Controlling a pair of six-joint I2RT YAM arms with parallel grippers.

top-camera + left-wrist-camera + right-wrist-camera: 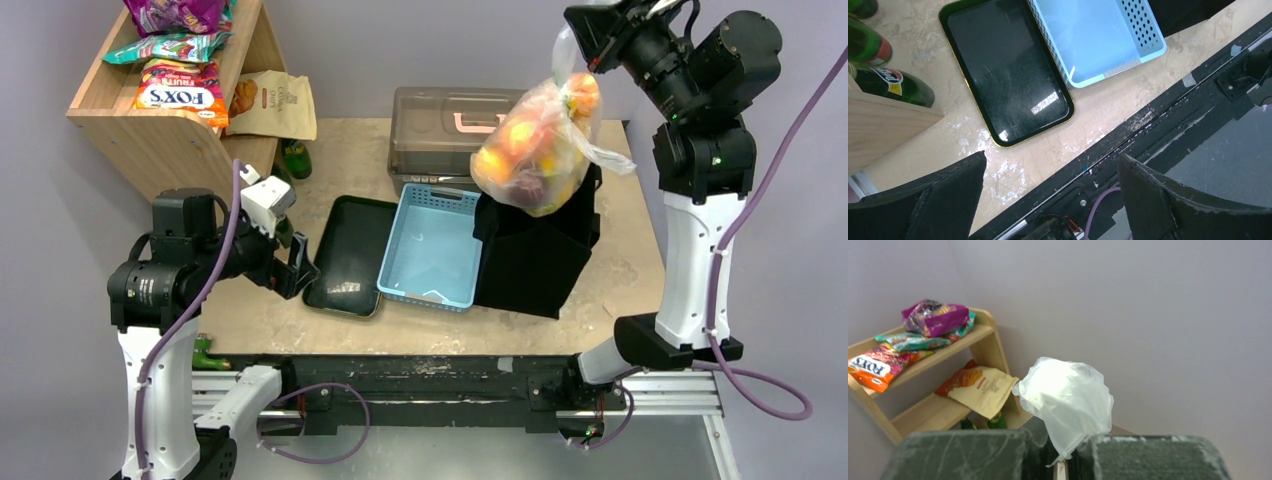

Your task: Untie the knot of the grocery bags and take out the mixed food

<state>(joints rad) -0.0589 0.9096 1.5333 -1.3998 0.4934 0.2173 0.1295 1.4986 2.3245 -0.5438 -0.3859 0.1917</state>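
My right gripper is raised high at the back right and shut on the bunched neck of the clear grocery bag. The bag hangs free above the black fabric bag. Orange and yellow fruits of the mixed food show through the plastic. In the right wrist view, the knot is a whitish puff of plastic sticking out past the shut gripper. My left gripper stands open, well above the table, beside the black tray's left edge. Nothing lies between the jaws of the left gripper.
A black tray and a light blue basket lie side by side mid-table. Behind them stands a clear lidded box. A wooden shelf with snack packets is at the back left, with green bottles beside it.
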